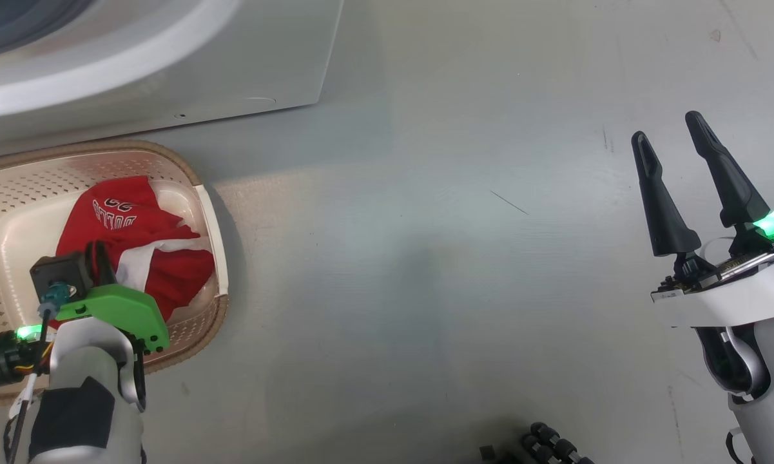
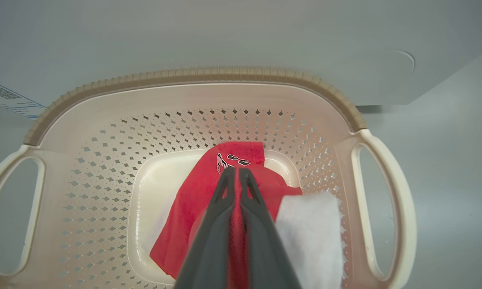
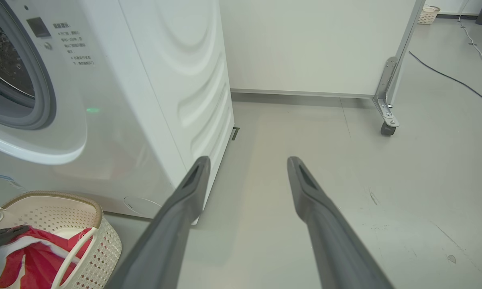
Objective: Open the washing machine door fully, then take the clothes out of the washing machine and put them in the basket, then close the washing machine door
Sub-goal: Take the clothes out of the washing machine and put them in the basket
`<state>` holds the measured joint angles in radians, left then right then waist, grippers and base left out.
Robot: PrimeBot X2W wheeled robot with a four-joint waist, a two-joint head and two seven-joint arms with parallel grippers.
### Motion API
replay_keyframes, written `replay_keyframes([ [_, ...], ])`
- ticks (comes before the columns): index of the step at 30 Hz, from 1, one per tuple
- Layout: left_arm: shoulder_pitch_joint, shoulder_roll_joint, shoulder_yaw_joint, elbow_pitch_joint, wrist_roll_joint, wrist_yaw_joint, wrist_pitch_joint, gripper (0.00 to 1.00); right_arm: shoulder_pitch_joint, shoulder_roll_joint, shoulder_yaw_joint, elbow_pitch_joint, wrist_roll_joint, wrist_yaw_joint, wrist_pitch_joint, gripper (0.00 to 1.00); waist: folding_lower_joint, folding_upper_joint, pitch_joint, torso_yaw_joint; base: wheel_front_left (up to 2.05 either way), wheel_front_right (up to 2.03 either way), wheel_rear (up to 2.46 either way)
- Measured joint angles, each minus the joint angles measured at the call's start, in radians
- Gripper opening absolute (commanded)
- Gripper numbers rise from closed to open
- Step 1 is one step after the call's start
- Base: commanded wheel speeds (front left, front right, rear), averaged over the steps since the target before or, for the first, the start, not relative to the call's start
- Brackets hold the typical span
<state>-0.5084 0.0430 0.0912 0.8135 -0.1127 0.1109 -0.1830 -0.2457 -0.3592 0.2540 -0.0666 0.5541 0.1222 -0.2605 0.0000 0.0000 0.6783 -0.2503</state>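
Note:
The cream basket stands on the floor against the front of the white washing machine. Red clothes with white trim lie inside it. My left gripper points down into the basket, shut on the clothes, with red fabric pinched between its fingers. My right gripper hangs open over bare floor to the right of the machine, holding nothing. The grey drum seal rings the open drum. The washing machine door is out of view.
Grey floor stretches to the right of the basket. A white partition on a castor stands behind the machine, with a black cable and a small far basket beyond. Dark parts of my base show at the bottom.

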Motion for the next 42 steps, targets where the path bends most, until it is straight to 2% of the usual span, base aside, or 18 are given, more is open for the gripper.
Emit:
replay_keyframes([
  [1, -0.005, 0.000, 0.005, 0.007, 0.000, 0.000, -0.008, 0.71, 0.000, 0.000, 0.000, 0.001, 0.000, 0.000, 0.000, 1.00, 0.0000, 0.0000, 0.000, 0.000, 0.00, 0.00, 0.00],
  [2, -0.011, 0.000, 0.006, 0.012, 0.000, 0.000, -0.016, 1.00, 0.000, 0.001, 0.000, 0.002, 0.000, 0.000, 0.000, 1.00, 0.0000, 0.0000, -0.001, 0.000, 0.00, 0.00, 0.00],
  [15, -0.036, -0.003, 0.043, 0.094, 0.000, 0.007, -0.049, 1.00, -0.004, 0.002, 0.008, 0.021, -0.003, 0.000, 0.000, 1.00, 0.0000, 0.0000, -0.039, 0.014, 0.00, 0.00, 0.00],
  [28, -0.036, -0.011, -0.006, 0.116, 0.002, 0.005, -0.066, 1.00, 0.001, 0.007, 0.005, 0.050, -0.019, 0.000, 0.000, 1.00, 0.0000, 0.0000, -0.143, 0.042, 0.00, 0.00, 0.00],
  [42, 0.005, -0.016, -0.082, -0.081, 0.037, -0.057, -0.066, 1.00, 0.058, 0.024, -0.038, 0.073, -0.039, 0.000, 0.000, 1.00, 0.0000, 0.0000, -0.281, 0.115, 0.00, 0.00, 0.00],
])
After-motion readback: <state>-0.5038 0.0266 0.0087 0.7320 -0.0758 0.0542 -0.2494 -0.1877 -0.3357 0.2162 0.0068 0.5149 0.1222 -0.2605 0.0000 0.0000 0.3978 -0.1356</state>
